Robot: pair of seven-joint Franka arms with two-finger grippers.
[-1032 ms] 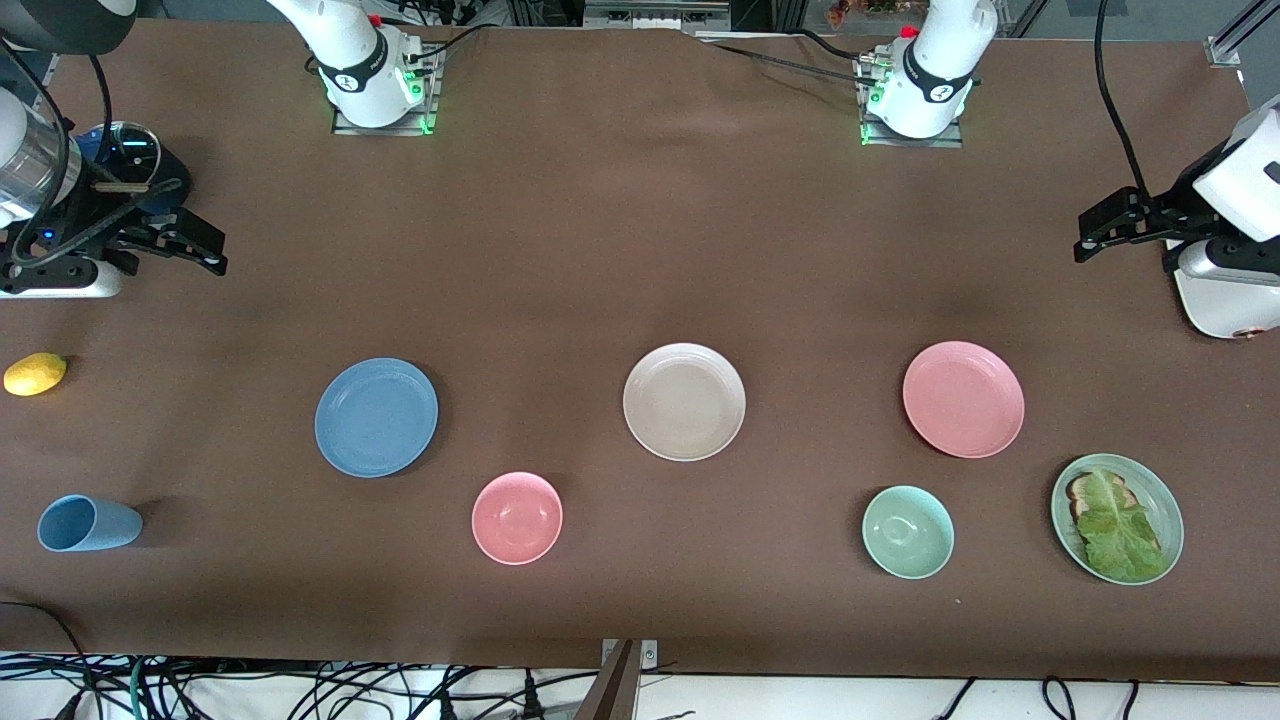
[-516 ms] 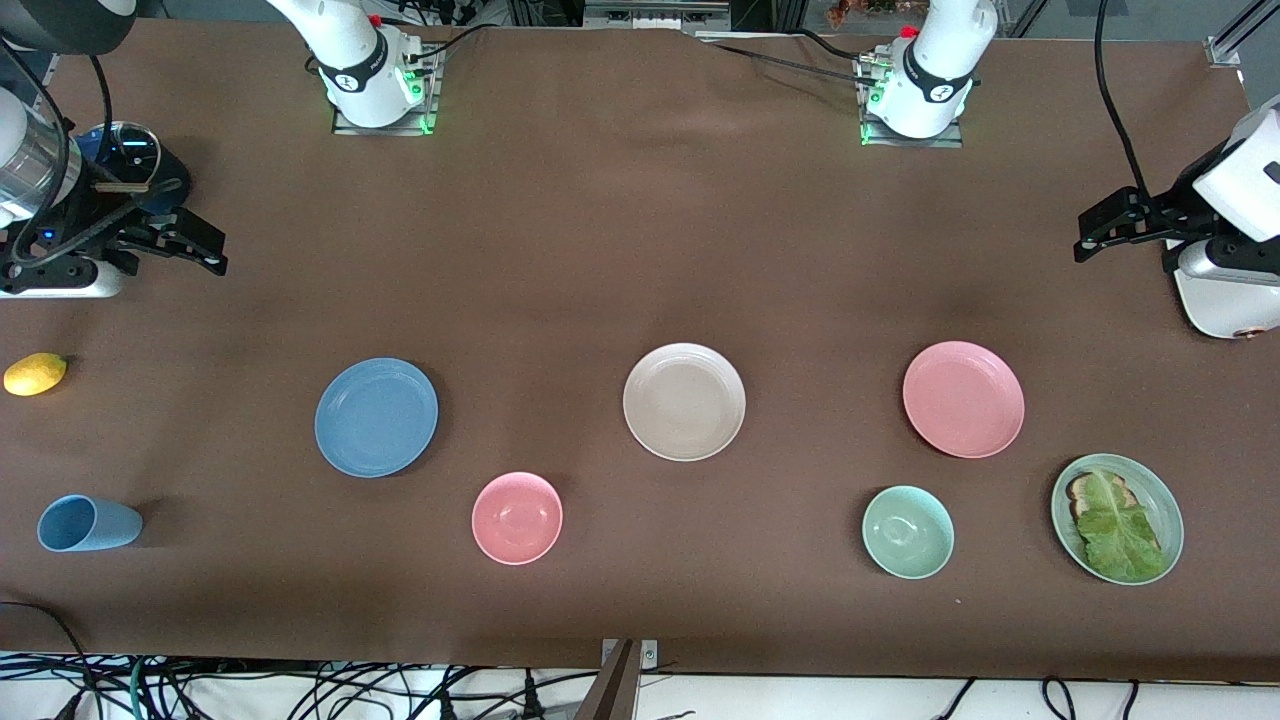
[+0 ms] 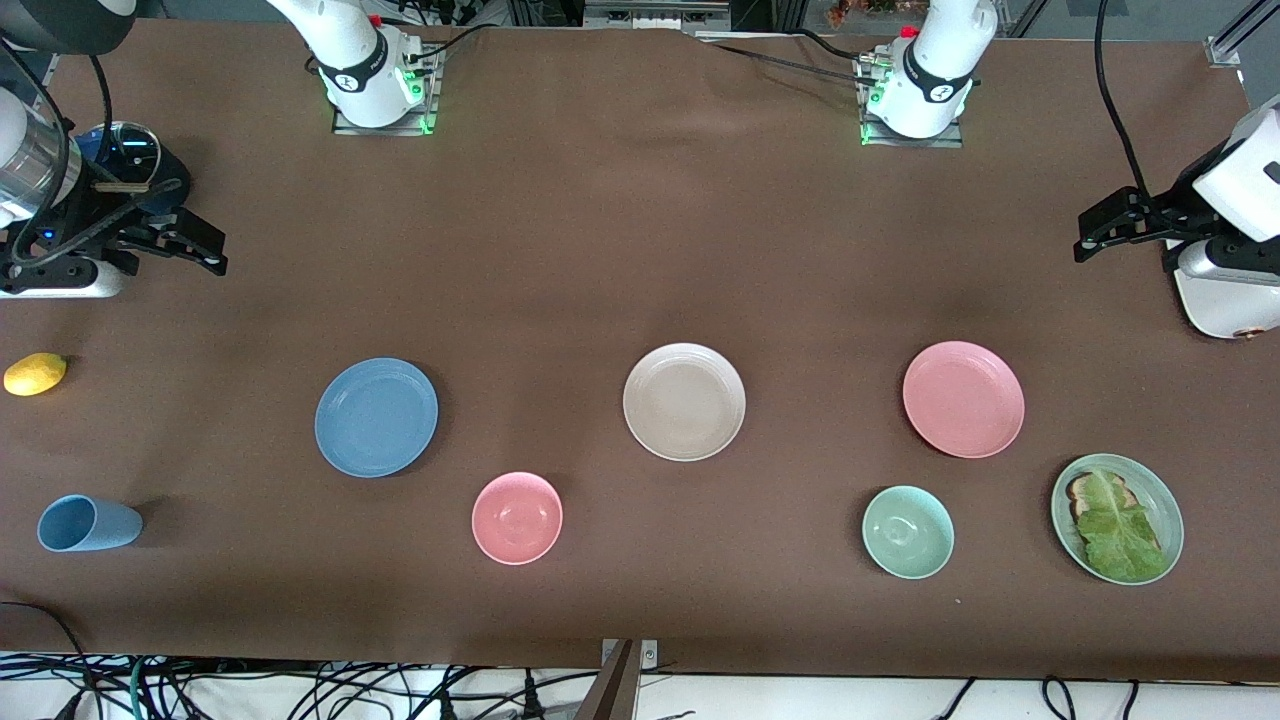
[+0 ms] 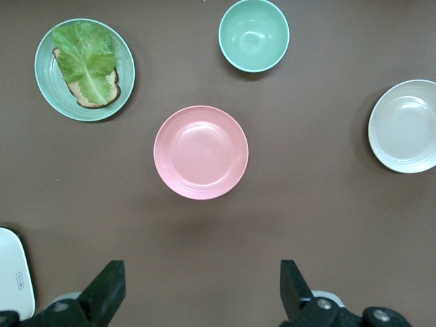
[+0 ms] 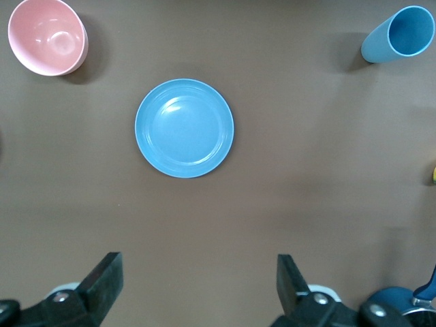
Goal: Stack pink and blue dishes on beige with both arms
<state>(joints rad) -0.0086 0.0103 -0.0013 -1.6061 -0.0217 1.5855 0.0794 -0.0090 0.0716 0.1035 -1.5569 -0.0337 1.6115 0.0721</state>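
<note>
— Where do you have the three plates?

— You have the beige plate (image 3: 684, 401) in the middle of the counter (image 3: 640, 230). The blue plate (image 3: 376, 416) lies flat toward the right arm's end, the pink plate (image 3: 963, 398) flat toward the left arm's end. All three sit well apart, in a rough row, with nothing stacked.

— And your arms?

— Your right gripper (image 3: 190, 243) hangs high over the counter at the right arm's end; its fingers (image 5: 102, 279) stand wide apart, holding nothing, and its wrist view looks down on the blue plate. Your left gripper (image 3: 1100, 228) hangs over the counter at the left arm's end, fingers (image 4: 109, 289) likewise spread and empty, with the pink plate below in its wrist view.

— What else do you see?

— Nearer the front camera than the plates you have a pink bowl (image 3: 517, 517), a green bowl (image 3: 907, 531), and a green plate with toast and lettuce (image 3: 1117, 518). A blue cup (image 3: 88, 523) stands upright and a lemon (image 3: 35, 373) sits near the right arm's end.
</note>
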